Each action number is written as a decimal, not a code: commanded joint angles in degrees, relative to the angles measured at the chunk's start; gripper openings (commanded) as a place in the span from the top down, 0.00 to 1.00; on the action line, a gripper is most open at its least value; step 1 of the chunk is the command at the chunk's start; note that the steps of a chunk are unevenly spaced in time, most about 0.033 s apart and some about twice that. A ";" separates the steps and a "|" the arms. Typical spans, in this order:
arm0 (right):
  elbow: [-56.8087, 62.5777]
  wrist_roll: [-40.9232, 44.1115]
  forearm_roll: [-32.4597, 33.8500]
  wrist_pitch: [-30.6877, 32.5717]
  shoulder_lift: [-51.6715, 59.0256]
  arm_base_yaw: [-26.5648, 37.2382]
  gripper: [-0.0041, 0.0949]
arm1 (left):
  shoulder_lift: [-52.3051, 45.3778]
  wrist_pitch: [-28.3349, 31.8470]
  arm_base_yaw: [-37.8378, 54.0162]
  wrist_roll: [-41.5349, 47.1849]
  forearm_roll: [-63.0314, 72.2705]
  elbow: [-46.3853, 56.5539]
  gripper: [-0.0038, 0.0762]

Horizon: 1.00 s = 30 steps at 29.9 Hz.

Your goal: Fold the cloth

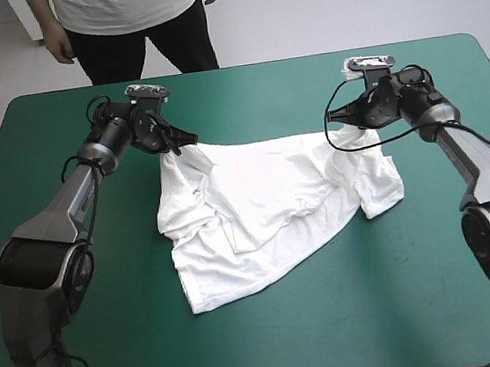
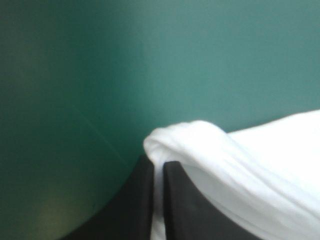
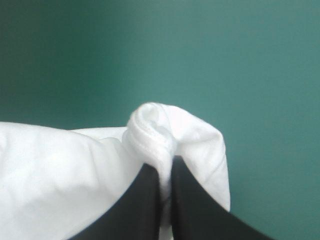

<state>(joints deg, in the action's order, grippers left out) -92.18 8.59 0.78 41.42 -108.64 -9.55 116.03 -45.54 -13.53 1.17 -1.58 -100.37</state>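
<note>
High view: left pincer [image 1: 173, 148], right pincer [image 1: 346, 128] clamp T-shirt [image 1: 265, 201].

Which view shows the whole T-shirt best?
The high view: the T-shirt lies there entire, half-spread on the cover, its far edge held at both ends. The wrist views show only a bunched edge pinched in the left claw and the right claw.

A pinched fold of the crumpled white short-sleeved T-shirt [image 2: 210, 150] sits between the fingertips of the left gripper [image 2: 159, 164]. It's the same at the right gripper [image 3: 165, 165].
</note>
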 commanded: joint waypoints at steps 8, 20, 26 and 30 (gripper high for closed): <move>-4.92 0.31 -0.04 1.97 0.68 0.44 0.39 | -1.14 0.87 0.12 0.35 0.22 -3.58 0.60; -9.89 -0.57 1.29 15.35 11.76 0.44 0.38 | -12.13 -17.77 0.49 0.35 -5.53 -11.46 0.38; -9.66 -0.82 1.29 22.28 18.65 0.44 0.38 | -19.25 -28.31 0.49 -0.51 -5.09 -11.36 0.38; -9.02 -0.82 2.21 24.94 21.52 0.44 0.38 | -24.88 -28.31 0.49 0.41 -2.31 -7.13 0.38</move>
<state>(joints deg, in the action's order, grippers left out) -100.17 8.40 1.75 66.50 -91.18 -9.55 97.34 -71.30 -13.04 0.96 -5.90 -108.32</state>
